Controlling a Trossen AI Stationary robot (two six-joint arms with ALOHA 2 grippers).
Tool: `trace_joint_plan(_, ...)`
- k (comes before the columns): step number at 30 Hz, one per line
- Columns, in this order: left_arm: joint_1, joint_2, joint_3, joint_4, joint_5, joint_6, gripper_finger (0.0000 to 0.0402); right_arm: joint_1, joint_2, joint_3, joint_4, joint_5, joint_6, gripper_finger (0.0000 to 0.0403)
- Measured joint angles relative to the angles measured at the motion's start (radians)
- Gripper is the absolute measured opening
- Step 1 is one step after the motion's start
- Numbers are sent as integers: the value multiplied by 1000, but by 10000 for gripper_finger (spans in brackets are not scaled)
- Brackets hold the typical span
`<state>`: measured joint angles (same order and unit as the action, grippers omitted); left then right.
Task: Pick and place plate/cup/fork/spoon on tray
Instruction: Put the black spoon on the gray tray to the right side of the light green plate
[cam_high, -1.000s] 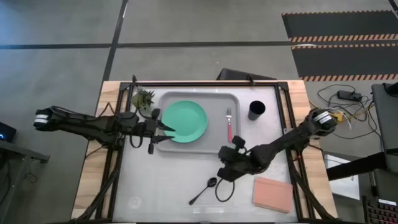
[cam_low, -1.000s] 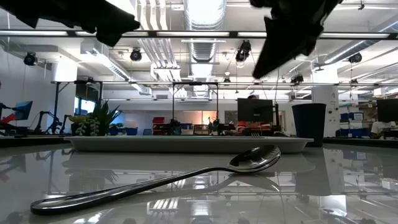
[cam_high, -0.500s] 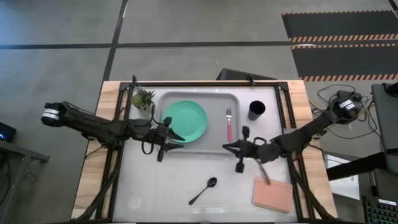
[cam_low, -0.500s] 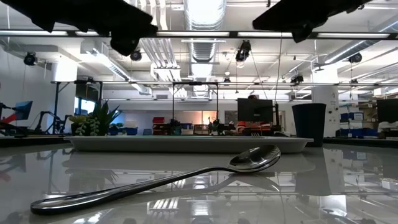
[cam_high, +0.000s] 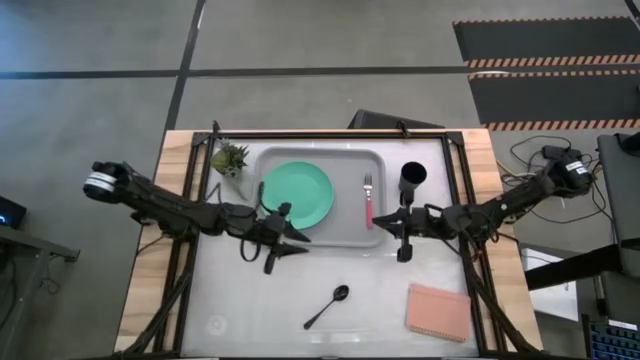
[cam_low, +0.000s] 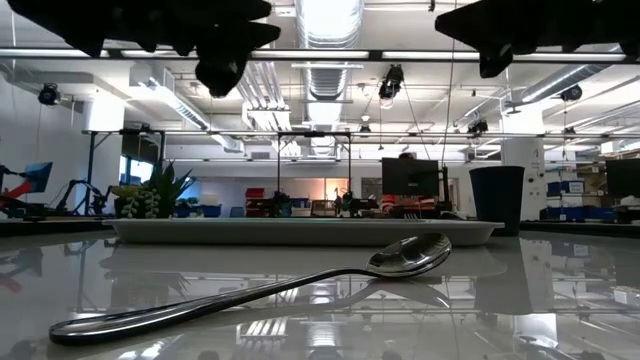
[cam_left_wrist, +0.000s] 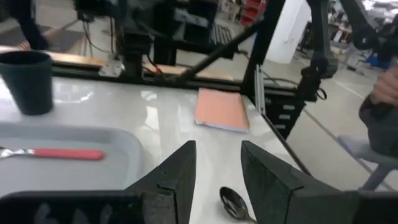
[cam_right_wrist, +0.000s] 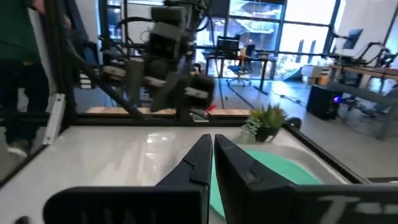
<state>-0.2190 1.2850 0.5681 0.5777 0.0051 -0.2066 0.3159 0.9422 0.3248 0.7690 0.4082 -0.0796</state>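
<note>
The mint-green plate (cam_high: 297, 195) and the pink-handled fork (cam_high: 368, 201) lie on the light-grey tray (cam_high: 320, 158). The dark cup (cam_high: 412, 177) stands on the table just right of the tray. The dark spoon (cam_high: 328, 306) lies on the table nearer the front edge; its bowl shows in the left wrist view (cam_left_wrist: 235, 203). My left gripper (cam_high: 300, 238) is open and empty above the tray's near rim, pointing right (cam_left_wrist: 216, 157). My right gripper (cam_high: 388, 222) is shut and empty by the tray's near right corner, pointing left (cam_right_wrist: 212, 142).
A pink rectangular pad (cam_high: 438, 312) lies at the near right of the table. A small potted plant (cam_high: 230, 158) stands at the tray's far left corner. The table's dark frame rails run along both sides. A person's arm shows beyond the table's edge (cam_left_wrist: 380, 106).
My left gripper has moved from the plate's left edge toward the table's right and near edges, to above the tray's near rim. My right gripper has moved from beside the spoon toward the far and right edges, turning level to point left. The spoon has stayed in place.
</note>
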Motion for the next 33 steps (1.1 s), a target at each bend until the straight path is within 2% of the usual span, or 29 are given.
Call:
trace_joint_plan(7,-31,151,102,-5,0,-1,109,-57,2,30,-25,-50,-48,9)
trace_joint_plan(12,-38,262,185,-28,1,-1,109,-58,-10,75,-109,-50,-76,9)
trace_joint_plan(23,-39,444,407,-260,16,35,109,-58,-73,136,-240,-50,-115,9)
trace_joint_plan(28,-38,474,421,-287,17,39,109,-56,-100,139,-273,-50,-104,9)
trace_joint_plan(33,-45,550,420,-231,18,31,109,-56,-125,140,-300,-50,-91,9)
